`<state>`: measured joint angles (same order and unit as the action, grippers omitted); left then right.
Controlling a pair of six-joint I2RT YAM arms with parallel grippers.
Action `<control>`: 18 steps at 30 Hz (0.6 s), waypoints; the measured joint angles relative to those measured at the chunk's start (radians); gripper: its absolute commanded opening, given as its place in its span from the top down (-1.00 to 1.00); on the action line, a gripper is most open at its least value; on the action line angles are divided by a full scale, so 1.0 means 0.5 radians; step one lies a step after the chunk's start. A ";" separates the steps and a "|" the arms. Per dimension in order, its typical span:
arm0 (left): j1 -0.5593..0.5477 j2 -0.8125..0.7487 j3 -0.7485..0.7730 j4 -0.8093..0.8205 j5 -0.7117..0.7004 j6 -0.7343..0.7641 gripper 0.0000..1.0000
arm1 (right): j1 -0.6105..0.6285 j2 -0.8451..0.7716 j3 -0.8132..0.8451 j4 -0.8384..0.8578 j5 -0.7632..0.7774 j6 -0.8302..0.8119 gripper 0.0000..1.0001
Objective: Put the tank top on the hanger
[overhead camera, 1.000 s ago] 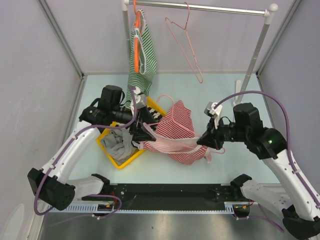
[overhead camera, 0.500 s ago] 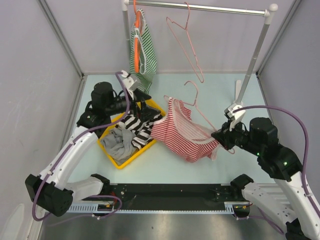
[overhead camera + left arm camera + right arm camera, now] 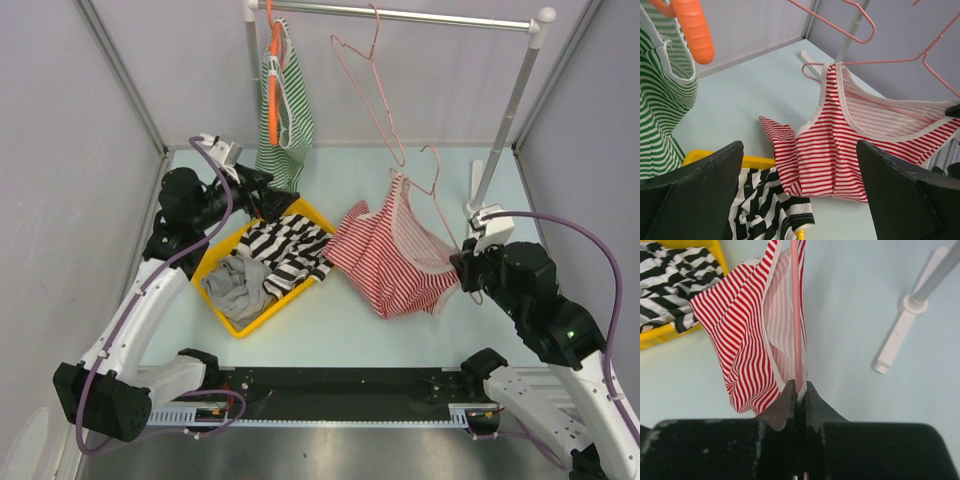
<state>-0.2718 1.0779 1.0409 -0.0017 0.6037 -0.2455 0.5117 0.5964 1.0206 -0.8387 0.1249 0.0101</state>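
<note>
Red and white in fine stripes, with pale trim at neck and armholes, the sleeveless tank top (image 3: pixel 395 260) is draped partly on the thin pink wire hanger (image 3: pixel 796 315). One trimmed strap is looped over the wire at the hanger's free end, the wire runs down inside the fabric, and the lower body sags in folds onto the pale blue-green desk (image 3: pixel 330 330). The hanger is tilted, hook toward the back wall. Its low end is pinched in the right pincer (image 3: pixel 797 387), whose two black fingers are pressed together on the wire, with the top's other strap pinched between them too. The near left edge of the top lies close to the yellow plastic tray (image 3: pixel 215 262); from above I cannot tell whether they touch. The tray holds a bold black-and-white striped garment (image 3: pixel 290 250), spilling over its right rim, and a crumpled grey cloth (image 3: pixel 232 280). The left pincer (image 3: pixel 799 145) hovers over the tray's far corner with its fingers spread wide and nothing between them, well apart from the tank top. Behind it a green-and-white striped top (image 3: pixel 285 100) hangs on a thick orange hanger (image 3: pixel 272 60) from the metal rail (image 3: pixel 430 17). A second pink wire hanger (image 3: pixel 365 80) dangles bare from the same rail. The rail's slanting white post (image 3: pixel 510 110) stands at the right, its foot on the desk beyond the right pincer.
</note>
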 measured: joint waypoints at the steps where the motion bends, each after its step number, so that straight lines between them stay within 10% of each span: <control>1: 0.012 0.002 -0.009 0.017 0.003 -0.018 -0.99 | -0.014 -0.001 0.000 0.001 0.049 0.004 1.00; 18: 0.159 -0.006 -0.149 0.114 0.027 -0.087 -0.99 | -0.797 0.527 0.683 0.050 0.133 -0.159 1.00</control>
<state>-0.1925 1.0748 0.9665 0.0555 0.6170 -0.2890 0.1135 0.8600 1.3621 -0.8139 0.1913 -0.0696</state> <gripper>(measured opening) 0.994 0.065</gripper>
